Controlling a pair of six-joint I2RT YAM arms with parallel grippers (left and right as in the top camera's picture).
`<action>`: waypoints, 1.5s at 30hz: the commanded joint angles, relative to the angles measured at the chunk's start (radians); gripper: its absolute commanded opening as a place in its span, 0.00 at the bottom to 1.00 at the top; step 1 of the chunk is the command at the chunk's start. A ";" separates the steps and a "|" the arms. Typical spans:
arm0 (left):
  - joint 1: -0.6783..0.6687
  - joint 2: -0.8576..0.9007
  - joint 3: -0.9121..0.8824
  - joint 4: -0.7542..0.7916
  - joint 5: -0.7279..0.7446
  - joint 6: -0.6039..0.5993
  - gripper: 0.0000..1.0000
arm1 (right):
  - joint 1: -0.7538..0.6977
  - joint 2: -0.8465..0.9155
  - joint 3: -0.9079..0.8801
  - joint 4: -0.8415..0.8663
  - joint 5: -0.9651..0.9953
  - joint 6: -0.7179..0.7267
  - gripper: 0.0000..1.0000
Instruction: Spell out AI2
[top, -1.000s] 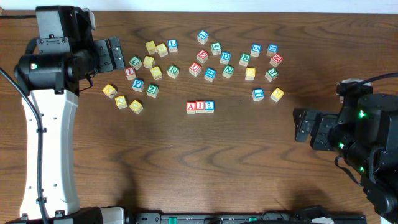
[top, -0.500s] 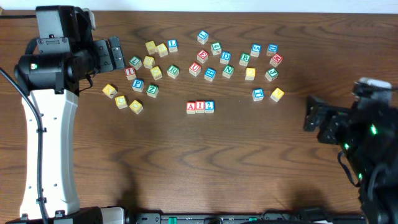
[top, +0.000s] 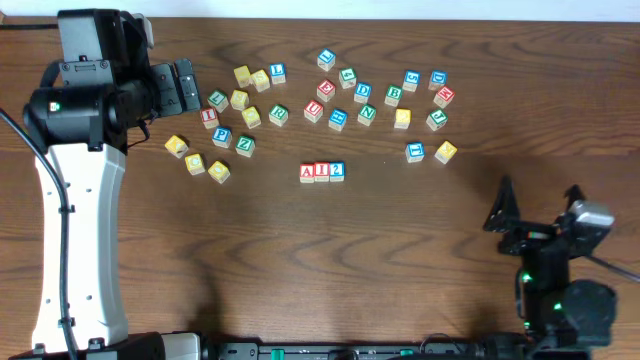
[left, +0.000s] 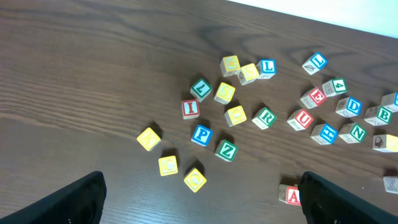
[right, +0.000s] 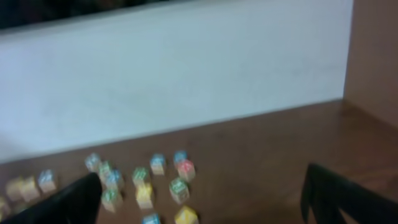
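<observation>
Cubes spelling AI2 sat in a touching row near the middle of the table: the red A cube, the red I cube and the blue 2 cube, apart from the scattered lettered cubes behind them. Over the table's left side, the left gripper had its jaws spread wide, holding nothing. At the near right corner, the right gripper was tilted up toward the wall, equally wide and empty
</observation>
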 joint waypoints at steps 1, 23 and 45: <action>0.003 0.001 0.005 -0.001 -0.010 0.006 0.97 | -0.004 -0.062 -0.119 0.080 -0.014 -0.017 0.99; 0.003 0.001 0.005 -0.001 -0.010 0.006 0.98 | 0.012 -0.213 -0.375 0.085 -0.033 0.070 0.99; 0.003 0.001 0.005 -0.001 -0.010 0.006 0.98 | 0.012 -0.212 -0.375 0.085 -0.033 0.070 0.99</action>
